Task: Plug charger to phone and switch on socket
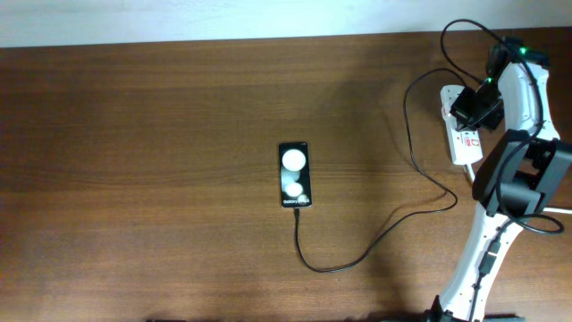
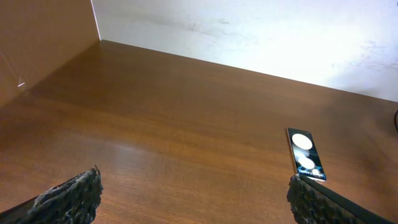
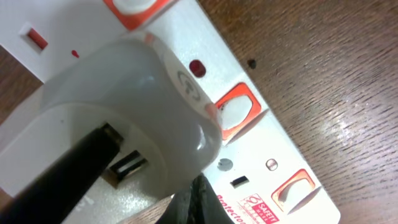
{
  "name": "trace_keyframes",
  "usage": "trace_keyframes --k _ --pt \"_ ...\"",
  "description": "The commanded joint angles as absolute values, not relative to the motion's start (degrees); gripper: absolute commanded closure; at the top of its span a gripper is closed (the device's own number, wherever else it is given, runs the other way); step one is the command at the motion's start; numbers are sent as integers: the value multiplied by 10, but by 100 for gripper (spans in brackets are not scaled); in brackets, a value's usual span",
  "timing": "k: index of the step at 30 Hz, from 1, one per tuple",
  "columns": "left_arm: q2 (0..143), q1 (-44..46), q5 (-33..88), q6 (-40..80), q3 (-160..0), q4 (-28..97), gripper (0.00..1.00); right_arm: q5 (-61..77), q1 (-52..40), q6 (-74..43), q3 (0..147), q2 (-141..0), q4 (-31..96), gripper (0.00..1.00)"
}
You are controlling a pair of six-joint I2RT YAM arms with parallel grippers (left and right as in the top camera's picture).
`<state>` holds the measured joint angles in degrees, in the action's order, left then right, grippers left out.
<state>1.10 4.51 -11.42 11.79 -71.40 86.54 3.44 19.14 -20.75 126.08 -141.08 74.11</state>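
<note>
The black phone [image 1: 295,174] lies in the middle of the table, face up with two white round spots; it also shows in the left wrist view [image 2: 305,154]. The thin black charger cable [image 1: 375,241] runs from the phone's near end, where its tip sits at the phone's edge, across to the white power strip [image 1: 460,139] at the far right. My right gripper [image 3: 198,200] is shut, its tips pressed on the power strip [image 3: 267,124] beside a grey-white adapter [image 3: 124,106] and red-framed switches. My left gripper [image 2: 193,199] is open and empty, out of the overhead view.
A thick white cord [image 1: 556,211] leaves the strip behind my right arm. A pale wall [image 2: 249,31] borders the table's far edge, and a brown side panel [image 2: 37,43] stands at the left.
</note>
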Motion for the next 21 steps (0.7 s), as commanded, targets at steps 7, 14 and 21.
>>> trace_keyframes --k 7,14,21 --pt "4 43 -118 125 -711 866 1 44 233 -219 1348 -1419 755 96" --pt "4 43 -118 125 -711 866 1 63 195 -229 1306 -1465 724 96" --pt "4 43 -118 125 -711 867 1 49 185 -245 1334 -1441 746 96"
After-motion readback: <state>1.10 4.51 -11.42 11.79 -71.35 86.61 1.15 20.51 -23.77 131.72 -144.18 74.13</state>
